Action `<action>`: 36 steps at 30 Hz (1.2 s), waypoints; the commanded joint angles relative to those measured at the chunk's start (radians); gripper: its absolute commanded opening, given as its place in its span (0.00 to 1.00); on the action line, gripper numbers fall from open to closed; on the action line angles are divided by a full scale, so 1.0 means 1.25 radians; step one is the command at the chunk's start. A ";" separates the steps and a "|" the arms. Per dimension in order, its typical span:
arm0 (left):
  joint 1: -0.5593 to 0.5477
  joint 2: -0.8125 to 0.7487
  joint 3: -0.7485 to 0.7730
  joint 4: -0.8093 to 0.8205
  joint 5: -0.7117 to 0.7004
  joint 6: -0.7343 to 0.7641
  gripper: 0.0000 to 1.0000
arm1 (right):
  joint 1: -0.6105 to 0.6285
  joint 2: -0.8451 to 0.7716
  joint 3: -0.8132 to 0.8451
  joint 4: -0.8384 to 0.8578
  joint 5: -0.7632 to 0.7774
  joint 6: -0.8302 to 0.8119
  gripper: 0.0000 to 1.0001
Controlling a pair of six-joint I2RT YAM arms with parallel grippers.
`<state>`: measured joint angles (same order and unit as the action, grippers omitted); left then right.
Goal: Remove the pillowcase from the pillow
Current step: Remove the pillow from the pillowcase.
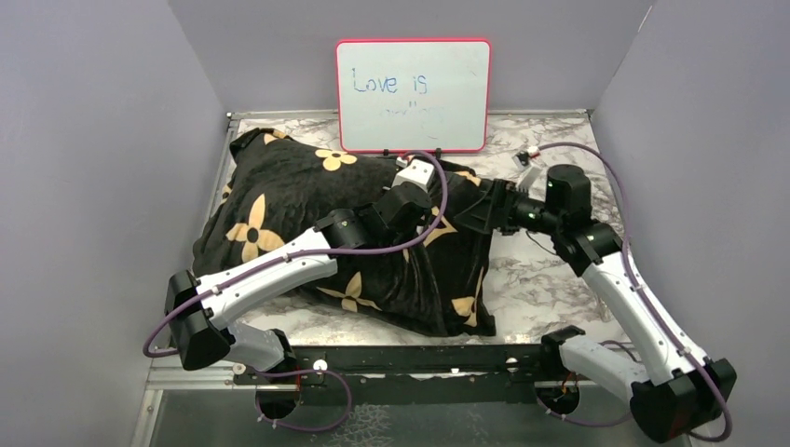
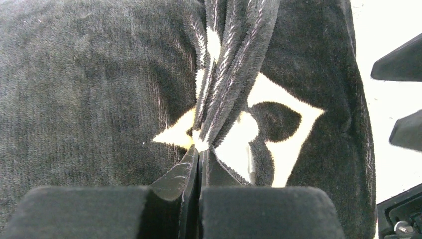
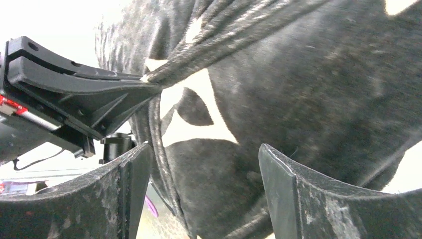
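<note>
The black pillowcase (image 1: 279, 200) with tan flower motifs lies across the left and middle of the table, stuffed full. The white pillow is hidden inside it. My left gripper (image 1: 445, 200) is shut on a pinched ridge of pillowcase fabric near its right end; in the left wrist view the gripper (image 2: 200, 154) squeezes the fold beside a tan diamond. My right gripper (image 1: 486, 209) is open at the pillowcase's right end. In the right wrist view the right gripper (image 3: 199, 149) straddles the black fabric (image 3: 308, 99), with the left gripper (image 3: 99, 94) just above.
A pink-framed whiteboard (image 1: 413, 95) leans on the back wall behind the pillowcase. Marble tabletop (image 1: 550, 270) shows to the right of the pillowcase. Grey walls close in both sides. The small white and red object (image 1: 531, 154) at the back right is my right wrist camera with its cable plug.
</note>
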<state>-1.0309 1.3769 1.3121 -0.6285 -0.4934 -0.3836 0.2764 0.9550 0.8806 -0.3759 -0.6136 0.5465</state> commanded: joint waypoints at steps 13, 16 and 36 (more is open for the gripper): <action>0.028 -0.058 -0.052 0.032 0.028 0.002 0.00 | 0.311 0.235 0.169 -0.135 0.447 0.030 0.51; 0.033 -0.060 -0.055 0.034 0.017 0.011 0.00 | 0.311 0.231 0.161 -0.175 0.542 0.018 0.24; 0.341 -0.167 -0.162 0.112 0.475 0.090 0.13 | 0.132 0.027 -0.070 -0.122 0.374 0.019 0.15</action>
<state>-0.6247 1.1522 1.1004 -0.5358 -0.0879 -0.3405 0.4534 1.0458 0.7834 -0.5171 -0.0624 0.6262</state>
